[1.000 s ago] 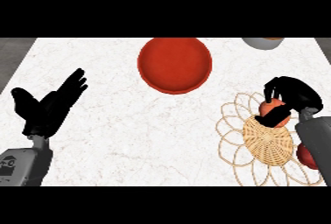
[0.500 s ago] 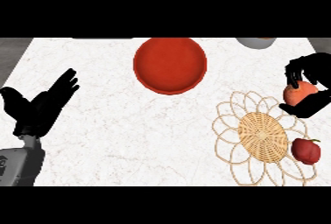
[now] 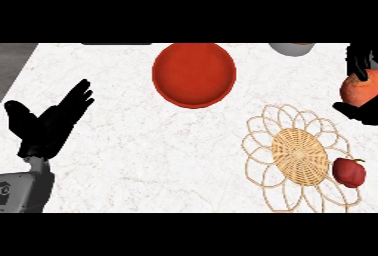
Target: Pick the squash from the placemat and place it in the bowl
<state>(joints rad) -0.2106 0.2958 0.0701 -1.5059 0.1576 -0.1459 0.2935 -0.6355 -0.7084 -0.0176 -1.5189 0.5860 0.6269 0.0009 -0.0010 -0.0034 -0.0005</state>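
An orange squash point(image 3: 360, 90) hangs at the right edge, above the counter beyond the woven placemat point(image 3: 299, 155). My right hand point(image 3: 362, 62) curls round it, with fingers over its top and the thumb below it. The red bowl point(image 3: 194, 74) stands at the back centre, well to the left of the squash. My left hand point(image 3: 46, 125) rests open at the left edge, fingers up.
A dark red pepper point(image 3: 349, 171) lies on the placemat's right side. A grey dish point(image 3: 293, 48) shows partly at the back right. The counter's left edge meets a grey floor strip point(image 3: 15, 60) at the back left.
My right hand has lifted the squash off the placemat and carried it up and to the right. The pepper, hidden by the forearm before, now shows. The view has shifted a little.
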